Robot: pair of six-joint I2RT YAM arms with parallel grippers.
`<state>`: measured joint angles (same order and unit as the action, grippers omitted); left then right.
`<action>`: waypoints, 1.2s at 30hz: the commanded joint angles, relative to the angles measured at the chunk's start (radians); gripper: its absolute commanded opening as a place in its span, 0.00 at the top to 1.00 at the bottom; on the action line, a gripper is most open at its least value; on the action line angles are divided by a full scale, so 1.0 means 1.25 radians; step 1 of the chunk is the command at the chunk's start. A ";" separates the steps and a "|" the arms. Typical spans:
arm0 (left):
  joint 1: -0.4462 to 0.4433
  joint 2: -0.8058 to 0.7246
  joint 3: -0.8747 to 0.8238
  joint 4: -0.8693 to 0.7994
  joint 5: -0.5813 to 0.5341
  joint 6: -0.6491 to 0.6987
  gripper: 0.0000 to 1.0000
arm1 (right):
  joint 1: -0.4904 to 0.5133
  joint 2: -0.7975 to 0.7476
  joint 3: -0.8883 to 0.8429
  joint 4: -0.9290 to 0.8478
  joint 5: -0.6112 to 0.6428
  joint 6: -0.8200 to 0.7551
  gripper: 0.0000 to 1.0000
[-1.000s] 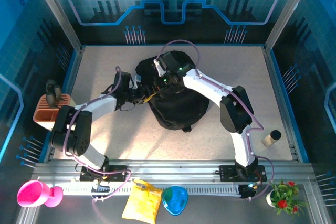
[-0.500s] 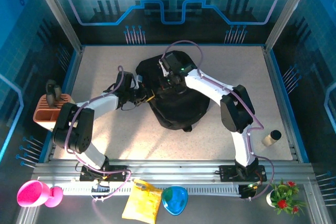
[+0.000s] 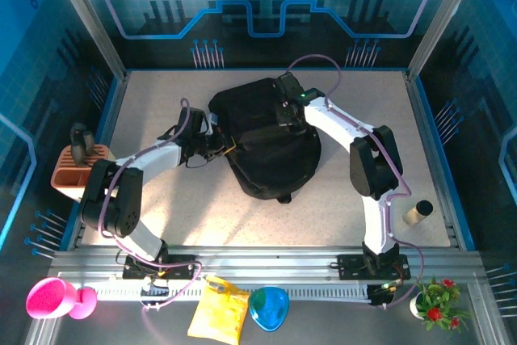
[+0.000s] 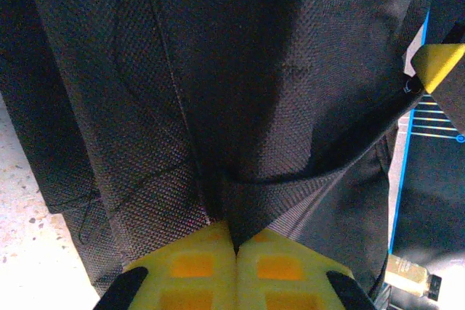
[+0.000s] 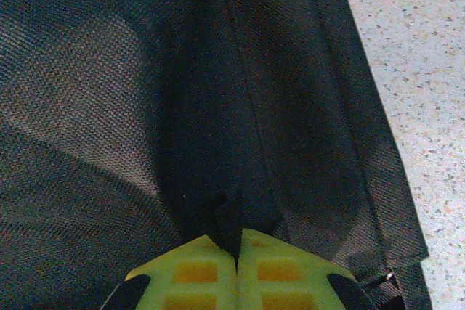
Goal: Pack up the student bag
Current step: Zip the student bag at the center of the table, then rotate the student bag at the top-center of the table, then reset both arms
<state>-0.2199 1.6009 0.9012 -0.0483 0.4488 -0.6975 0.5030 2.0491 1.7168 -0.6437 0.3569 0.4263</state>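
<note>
Black woven fabric of the student bag (image 3: 275, 159) lies in the middle of the table (image 3: 161, 199), spread no wider than a second ago. The right gripper (image 3: 285, 111), pinched shut on a fold, has swung rightward across the bag's far half, while the left gripper (image 3: 220, 145) stays clamped on a strap-like fold at the left side. The bag's opening is lost, black on black; its long axis runs far to near, narrower end nearest the arm bases.

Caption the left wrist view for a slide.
Left gripper shut on a webbing fold of the black student bag, speckled table at the left edge.
</note>
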 commanded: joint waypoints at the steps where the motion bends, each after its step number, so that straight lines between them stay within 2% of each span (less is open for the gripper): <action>1: 0.012 0.010 0.042 -0.055 -0.042 0.026 1.00 | -0.036 -0.044 -0.014 -0.042 0.126 0.041 1.00; 4: 0.011 0.032 0.089 -0.075 -0.076 0.031 1.00 | -0.050 -0.060 -0.023 -0.043 0.135 0.061 1.00; 9: -0.010 0.127 0.230 -0.111 -0.146 0.057 1.00 | -0.067 -0.069 -0.019 -0.013 0.091 0.052 1.00; 13: -0.040 0.202 0.334 -0.129 -0.244 0.068 1.00 | -0.084 -0.063 -0.011 0.032 0.029 0.049 1.00; 16: -0.053 0.196 0.346 -0.114 -0.328 0.062 0.87 | -0.096 -0.072 -0.005 0.046 0.013 0.038 0.98; 17: -0.055 0.181 0.339 -0.107 -0.347 0.060 0.82 | -0.097 -0.089 -0.010 0.049 0.016 0.030 0.86; 19: -0.056 0.138 0.312 -0.093 -0.377 0.065 0.61 | -0.100 -0.138 -0.033 0.064 0.009 0.012 0.60; 20: -0.056 0.109 0.294 -0.087 -0.392 0.073 0.54 | -0.103 -0.173 -0.053 0.075 0.008 0.003 0.48; 24: -0.058 -0.006 0.205 -0.072 -0.509 0.124 0.43 | -0.127 -0.296 -0.151 0.119 0.027 -0.021 0.24; 28: -0.056 -0.112 0.072 -0.005 -0.650 0.191 0.21 | -0.173 -0.414 -0.293 0.171 0.085 -0.020 0.03; 29: -0.056 -0.135 0.037 0.012 -0.677 0.208 0.15 | -0.186 -0.445 -0.339 0.192 0.103 -0.017 0.00; 32: -0.056 -0.201 -0.053 0.045 -0.739 0.254 0.01 | -0.218 -0.533 -0.481 0.252 0.146 -0.012 0.00; 36: -0.052 -0.282 -0.152 0.073 -0.822 0.297 0.01 | -0.252 -0.620 -0.641 0.329 0.198 -0.016 0.00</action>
<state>-0.2935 1.3102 0.7670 -0.0109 -0.4435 -0.4068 0.2096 1.3239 1.0054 -0.3256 0.5182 0.4072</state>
